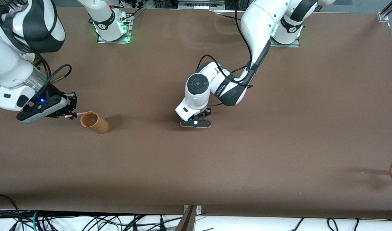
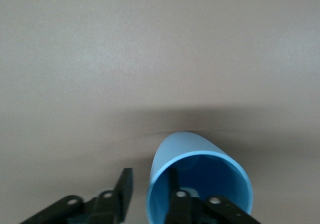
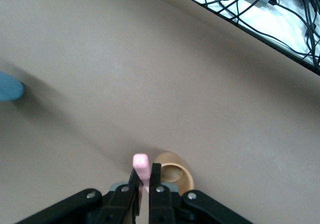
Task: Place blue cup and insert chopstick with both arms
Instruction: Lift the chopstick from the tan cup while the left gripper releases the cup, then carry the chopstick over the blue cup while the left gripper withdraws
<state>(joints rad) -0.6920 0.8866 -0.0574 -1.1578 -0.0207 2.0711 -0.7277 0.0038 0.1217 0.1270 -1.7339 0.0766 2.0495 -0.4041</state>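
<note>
down at the near edge you see the brown table (image 1: 215, 166). your left gripper (image 1: 196, 122) sits low mid-table, fingers part open astride the blue cup's (image 2: 200, 179) wall. your right gripper (image 1: 71, 107), pinching the chopstick (image 3: 141, 168), hangs just beside the tan cup (image 1: 95, 122).

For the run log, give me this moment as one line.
left gripper: open astride blue cup rim | right gripper: shut on chopstick by tan cup

Robotics lab, brown-covered table (image 1: 279, 144), bolted arm bases (image 1: 112, 30), loose cables (image 1: 87, 221)
</note>
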